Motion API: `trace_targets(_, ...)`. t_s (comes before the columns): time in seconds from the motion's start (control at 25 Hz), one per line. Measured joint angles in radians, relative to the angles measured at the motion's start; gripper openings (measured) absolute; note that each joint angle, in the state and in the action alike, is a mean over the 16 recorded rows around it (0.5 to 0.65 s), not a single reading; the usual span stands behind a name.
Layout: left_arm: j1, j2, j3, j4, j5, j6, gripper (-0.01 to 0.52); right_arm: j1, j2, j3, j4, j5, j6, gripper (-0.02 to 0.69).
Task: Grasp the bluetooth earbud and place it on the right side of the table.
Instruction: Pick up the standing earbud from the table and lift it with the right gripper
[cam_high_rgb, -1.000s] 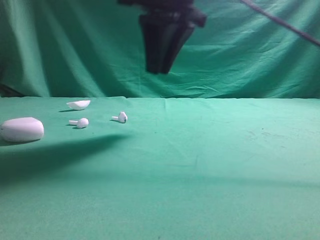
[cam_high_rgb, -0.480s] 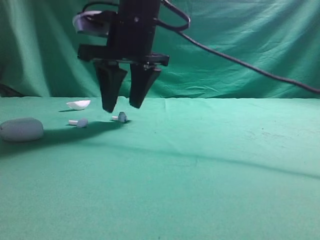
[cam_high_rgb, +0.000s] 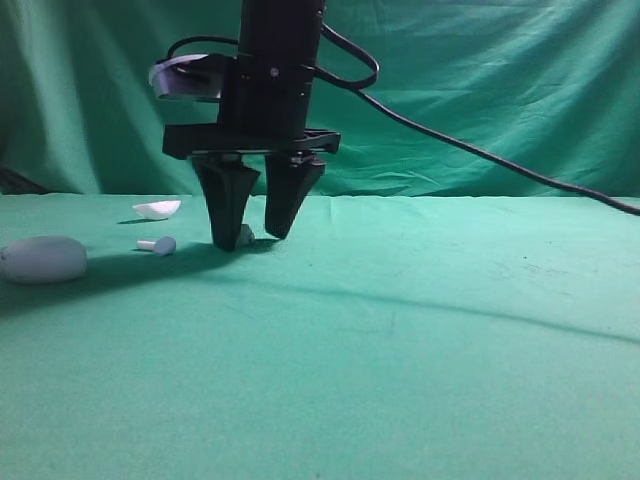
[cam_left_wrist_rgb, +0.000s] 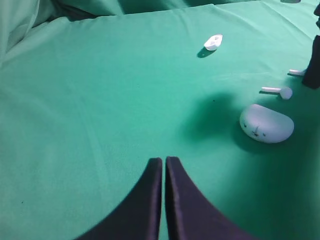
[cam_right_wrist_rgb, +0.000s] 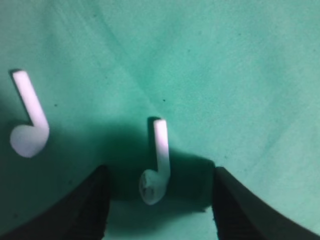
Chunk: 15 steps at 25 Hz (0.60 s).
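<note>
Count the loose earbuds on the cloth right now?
2. The bluetooth earbud lies between the open fingers of the right gripper, untouched. The plain earbud lies beside it, outside the jaws, nearer the white case. None seem hidden.

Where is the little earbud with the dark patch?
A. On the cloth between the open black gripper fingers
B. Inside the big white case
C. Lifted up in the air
A: the bluetooth earbud lies on the table between the open right gripper fingers, not yet squeezed.

Green-clothed table (cam_high_rgb: 450, 340): two earbuds (cam_right_wrist_rgb: 156, 165), case (cam_high_rgb: 43, 259), lid (cam_high_rgb: 158, 209).
</note>
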Motion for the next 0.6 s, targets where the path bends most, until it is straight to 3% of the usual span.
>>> trace_targets(0.6,0.0,0.0,0.0,0.0,0.0,0.0,0.0,0.004,-0.005,-0.046,-0.011,0.032,0.019,0.122)
